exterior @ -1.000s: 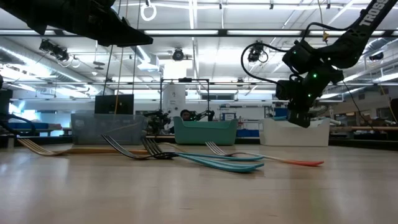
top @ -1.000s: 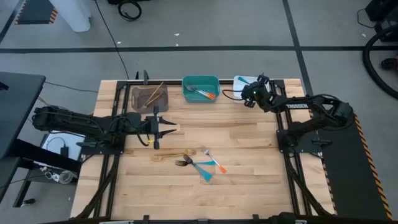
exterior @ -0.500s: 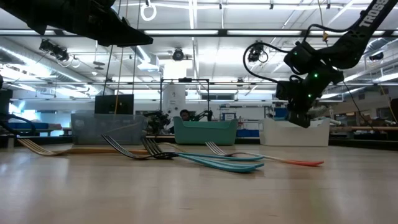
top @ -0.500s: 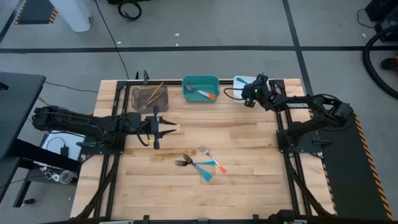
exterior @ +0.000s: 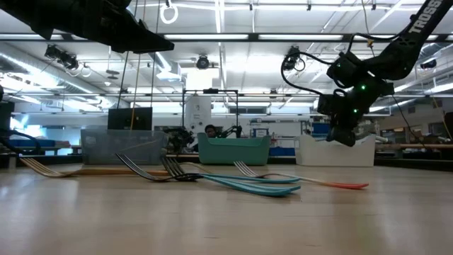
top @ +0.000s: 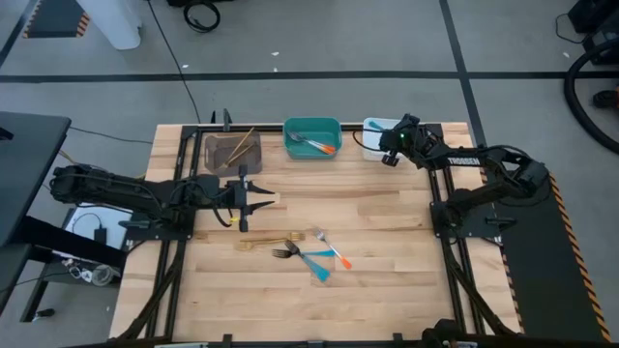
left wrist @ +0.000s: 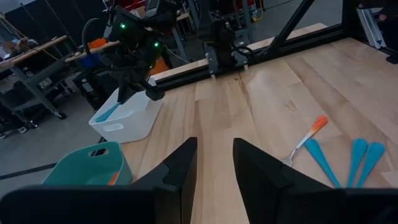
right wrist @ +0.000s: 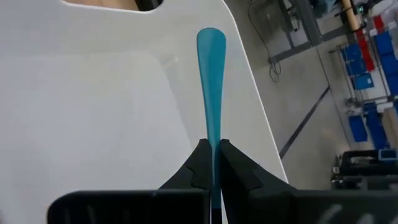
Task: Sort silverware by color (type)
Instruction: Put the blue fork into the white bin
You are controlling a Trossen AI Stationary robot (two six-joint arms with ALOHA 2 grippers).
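The right gripper point(right wrist: 213, 163) is pinched tight on a blue-handled piece of silverware point(right wrist: 210, 81) and hangs over the white bin point(top: 372, 129) at about 1 o'clock on the table. If it lets go while the blue handle pokes past the rim, the piece could tip out. The left gripper point(left wrist: 214, 163) waits at 9 o'clock, half open, holding nothing.

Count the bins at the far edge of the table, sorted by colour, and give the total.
Grey bin: 1
Teal bin: 1
White bin: 1
Total: 3
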